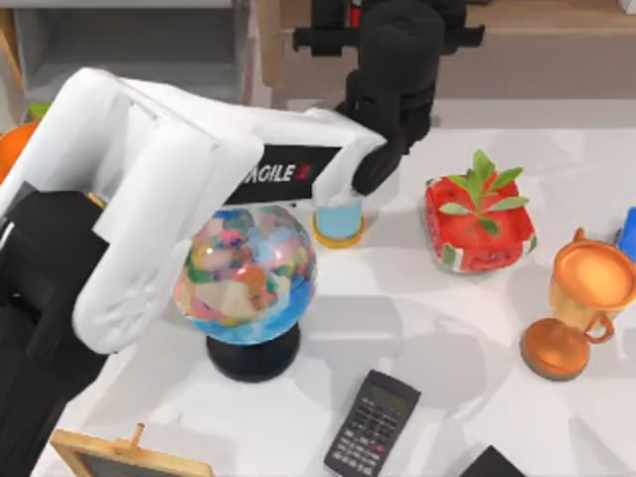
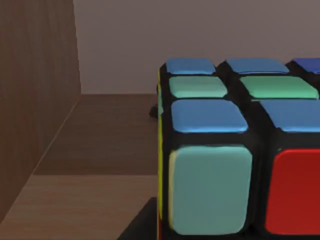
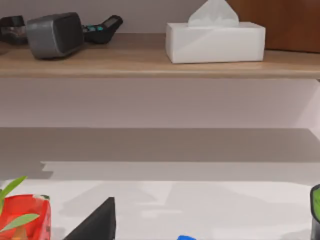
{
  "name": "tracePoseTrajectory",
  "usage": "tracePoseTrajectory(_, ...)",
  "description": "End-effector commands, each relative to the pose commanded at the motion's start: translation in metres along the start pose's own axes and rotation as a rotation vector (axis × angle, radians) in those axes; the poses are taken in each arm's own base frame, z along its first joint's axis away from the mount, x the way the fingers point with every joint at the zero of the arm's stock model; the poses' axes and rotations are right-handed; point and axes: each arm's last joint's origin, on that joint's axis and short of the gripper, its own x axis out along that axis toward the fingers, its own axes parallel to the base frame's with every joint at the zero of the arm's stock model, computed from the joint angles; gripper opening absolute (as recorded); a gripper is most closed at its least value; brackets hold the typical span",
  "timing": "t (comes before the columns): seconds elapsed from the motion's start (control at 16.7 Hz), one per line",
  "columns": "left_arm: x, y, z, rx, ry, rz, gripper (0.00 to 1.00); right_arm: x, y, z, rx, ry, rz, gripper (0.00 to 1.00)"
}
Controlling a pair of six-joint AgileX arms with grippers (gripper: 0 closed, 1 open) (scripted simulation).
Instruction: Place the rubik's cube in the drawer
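- The rubik's cube [image 2: 235, 150] fills much of the left wrist view: a black grid holding rounded square stickers, with blue and green ones on the upper face, a pale teal one and a red one on the near face, and a thin yellow strip along 1 side edge.
- The cube sits just in front of that wrist camera, over a brown wooden floor with a wooden wall beside it and a plain grey wall behind.
- The left arm [image 1: 149, 199] reaches from the table's near left corner toward the far edge, ending near the shelf there; whether its claw is clenched on the cube or released, I cannot tell.
- The drawer [image 1: 129, 45], grey inside, lies at the table's far left corner.
- On the table [image 1: 417, 328] stand a globe [image 1: 245, 273], a blue cup [image 1: 339, 219], a red pot with a green plant [image 1: 477, 224], a copper trophy [image 1: 581, 303] near the right edge and a calculator [image 1: 373, 422] at the near edge.
- The right wrist view looks at a wooden shelf [image 3: 150, 62] carrying a white tissue box [image 3: 215, 40] and a grey speaker [image 3: 54, 34].
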Motion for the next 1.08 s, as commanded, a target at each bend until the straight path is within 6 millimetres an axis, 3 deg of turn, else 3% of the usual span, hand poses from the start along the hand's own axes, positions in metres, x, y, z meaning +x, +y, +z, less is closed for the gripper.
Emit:
tracePoseTrajectory(0.54, -0.002, -0.002, 0.002, 0.001, -0.001, -0.003, 0.00, 0.000, 0.000, 0.000, 0.000, 0.000, 0.000, 1.00)
tracePoseTrajectory(0.9, -0.021, -0.001, 0.021, 0.000, -0.001, -0.003, 0.00, 0.000, 0.000, 0.000, 0.000, 0.000, 0.000, 1.00)
tracePoseTrajectory(1.08, -0.019, 0.000, 0.020, 0.002, -0.001, 0.002, 0.00, 0.000, 0.000, 0.000, 0.000, 0.000, 0.000, 1.00)
